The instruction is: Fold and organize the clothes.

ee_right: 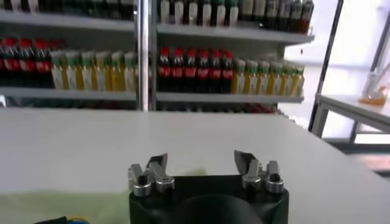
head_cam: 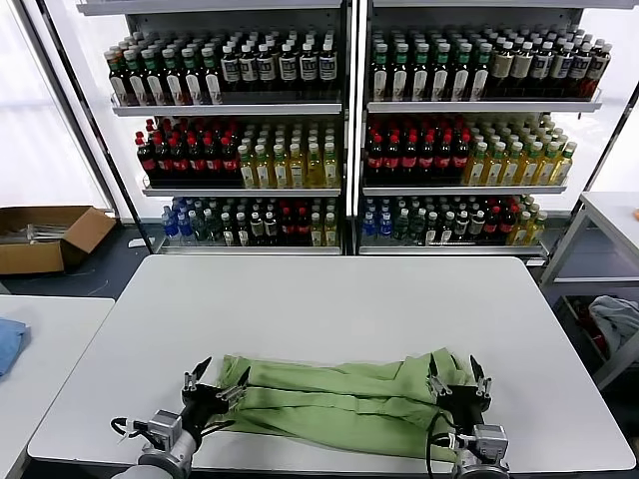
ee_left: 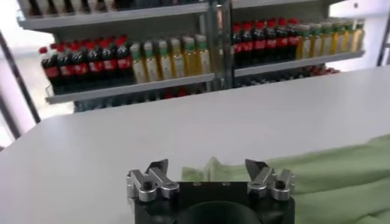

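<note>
While the green shirt point(head_cam: 344, 403) lies bunched into a long band along the near edge of the white table point(head_cam: 339, 309), both arms sit at its two ends. At the left end, the left gripper point(head_cam: 212, 382) hangs just above the table near the near-left corner, its fingers spread wide and holding nothing; the wrist view shows the same open gripper point(ee_left: 209, 171) with the shirt's edge point(ee_left: 317, 176) lying just past the fingertips, not between them. Moving right, the shirt runs as stacked lengthwise pleats across the middle of the near edge, so I judge a first fold is already in, with the cross fold not yet done. No collar, buttons or patch show from here. At the right end, the right gripper point(head_cam: 458, 380) stands over the shirt's bunched end, fingers likewise wide apart and empty; its wrist view shows the open gripper point(ee_right: 203, 165) with only a sliver of green cloth point(ee_right: 61, 207) beneath the body. The left claw is placed to close on its own end next, in my judgement. Loose pleats could slip apart when lifted.
</note>
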Controlling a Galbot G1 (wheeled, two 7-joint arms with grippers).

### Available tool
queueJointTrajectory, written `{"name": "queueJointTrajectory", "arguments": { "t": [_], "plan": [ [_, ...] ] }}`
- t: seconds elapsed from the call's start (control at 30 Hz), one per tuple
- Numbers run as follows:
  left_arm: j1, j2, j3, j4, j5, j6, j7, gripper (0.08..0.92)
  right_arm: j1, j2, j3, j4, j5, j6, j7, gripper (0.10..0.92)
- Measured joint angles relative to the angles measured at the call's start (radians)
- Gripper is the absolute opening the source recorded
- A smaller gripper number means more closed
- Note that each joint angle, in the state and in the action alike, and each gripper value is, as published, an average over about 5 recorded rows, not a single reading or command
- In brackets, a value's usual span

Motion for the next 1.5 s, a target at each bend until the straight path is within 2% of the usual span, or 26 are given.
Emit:
{"name": "queueJointTrajectory", "arguments": {
  "t": [0.3, 0.4, 0.8, 1.17, 1.33, 1.5],
  "plan": [
    [0.009, -0.041, -0.025, 0.037, -0.08, 0.041, -0.015, 0.823, 0.03, -0.035, 0.008, 0.062, 0.027, 0.004, 0.006, 0.823],
    [0.014, -0.052, -0.026, 0.048, -0.097, 0.049, -0.014, 0.803, 0.035, -0.039, 0.005, 0.069, 0.031, 0.005, 0.007, 0.823],
    [0.039, -0.08, -0.03, 0.073, -0.109, 0.033, 0.016, 0.45, 0.065, -0.058, 0.0, 0.078, 0.044, -0.005, 0.009, 0.823],
    [0.042, -0.07, -0.053, 0.088, -0.071, -0.031, 0.035, 0.133, 0.119, -0.065, -0.007, 0.075, 0.061, -0.028, 0.025, 0.823],
    [0.036, -0.033, -0.112, 0.108, -0.069, -0.061, 0.037, 0.09, 0.146, -0.069, -0.012, 0.064, 0.07, -0.036, 0.031, 0.823],
    [0.03, 0.064, -0.234, 0.144, -0.079, -0.091, 0.044, 0.09, 0.17, -0.068, -0.02, 0.055, 0.074, -0.042, 0.035, 0.823]
  ]
}}
